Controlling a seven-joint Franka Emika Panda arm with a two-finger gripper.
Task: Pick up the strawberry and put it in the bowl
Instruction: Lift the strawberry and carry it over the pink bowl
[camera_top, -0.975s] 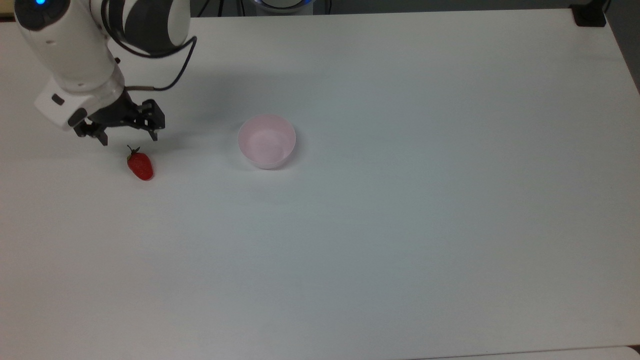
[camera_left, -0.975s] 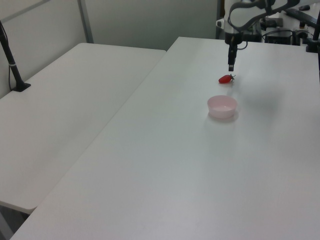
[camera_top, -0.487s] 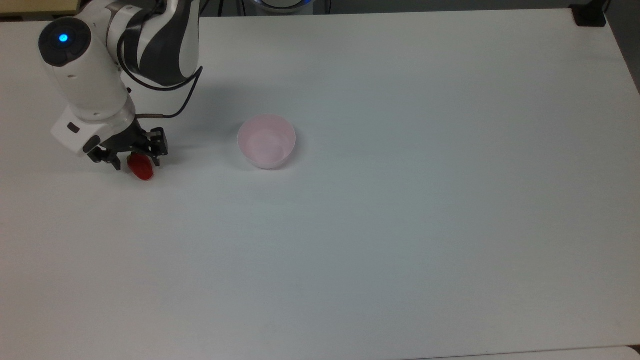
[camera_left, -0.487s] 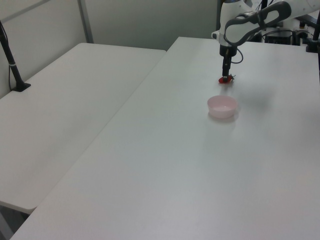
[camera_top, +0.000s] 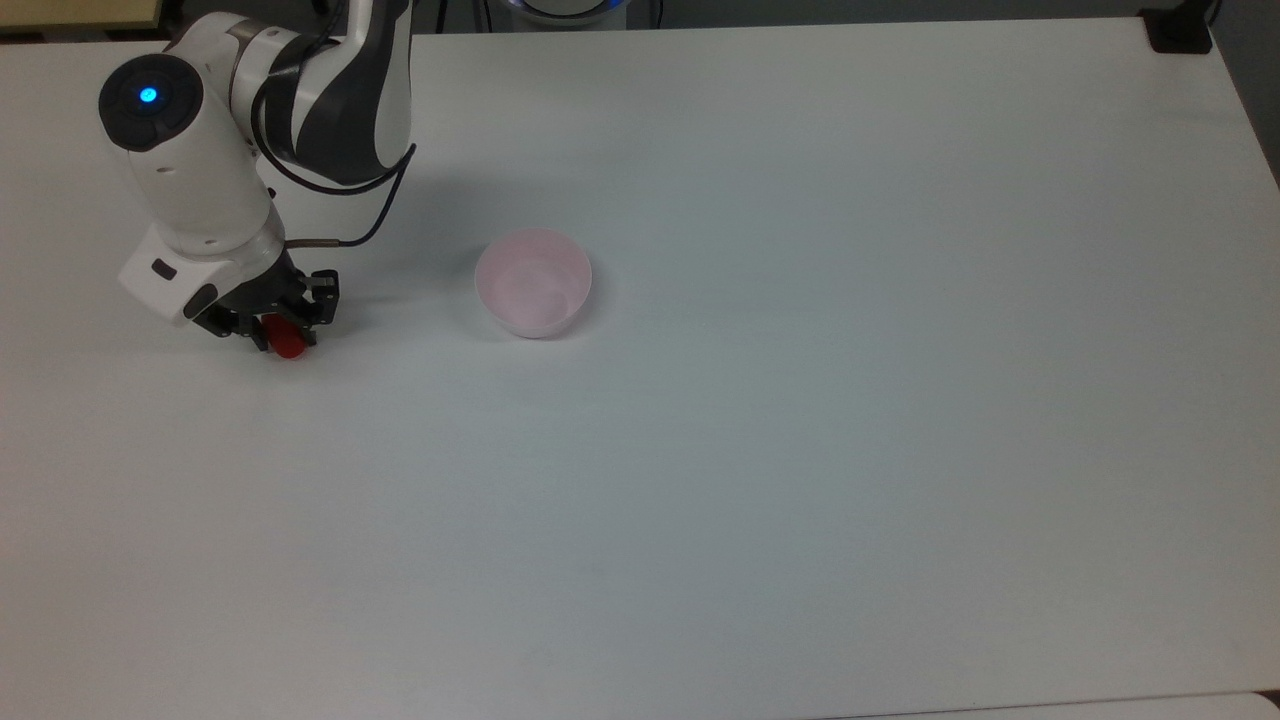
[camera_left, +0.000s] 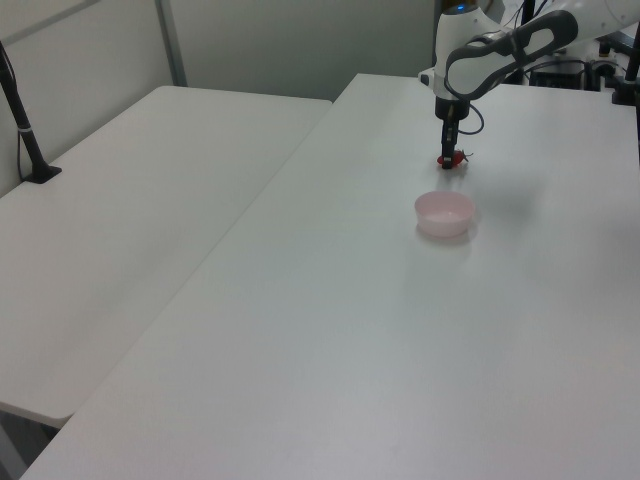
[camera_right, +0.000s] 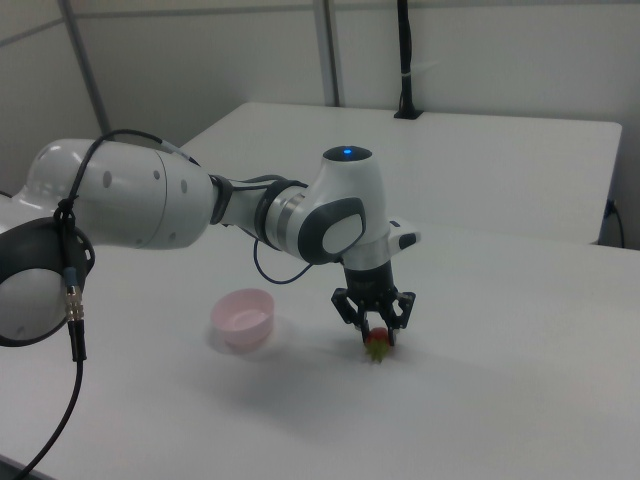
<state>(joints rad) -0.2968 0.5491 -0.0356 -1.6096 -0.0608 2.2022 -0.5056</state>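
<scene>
In the top view, the gripper (camera_top: 272, 333) is lowered over the strawberry (camera_top: 289, 343) on the worktop (camera_top: 800, 450), fingers closed on it from either side. In the left view, the bowl (camera_left: 444, 213) sits near. In the right view, the strawberry (camera_right: 377, 343) is between the closed fingers.

Smooth plastic-looking bowl (camera_top: 533, 283), matt table (camera_top: 800, 400)

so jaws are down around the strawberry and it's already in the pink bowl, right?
Not in the bowl. The top view shows the strawberry on the table, apart from the empty pink bowl. The gripper jaws are down around it.
</scene>
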